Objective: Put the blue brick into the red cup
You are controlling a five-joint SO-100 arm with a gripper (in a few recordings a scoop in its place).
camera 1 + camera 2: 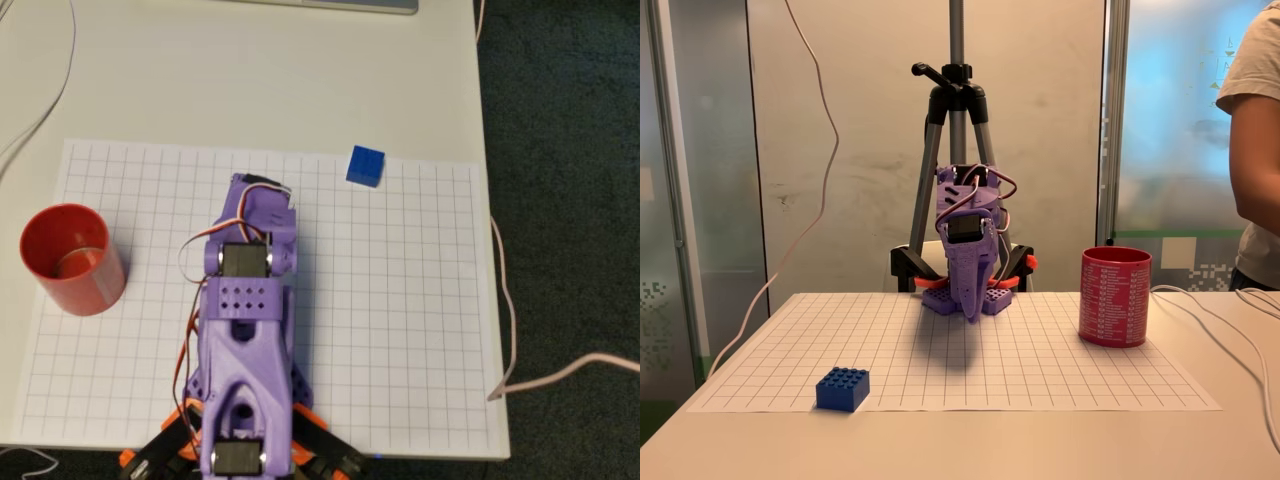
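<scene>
Evidently nothing had been grasped: the small bright-blue studded plastic brick (pixel 365 165) lay at the far edge of the white gridded paper sheet (pixel 400 330) in the overhead view, and at the sheet's front-left corner in the fixed view (pixel 843 388). The round red plastic cup (pixel 70 258) stood upright at the opposite side, well apart from it, mouth up and ready to receive. The purple arm's tool (pixel 971 300) hung between them, pointing down above the desk (pixel 250 80); its fingers seemed pressed together with nothing between them, probably a resting pose. White printing covered the cup's wall in the fixed view (pixel 1115 297), too small to read.
</scene>
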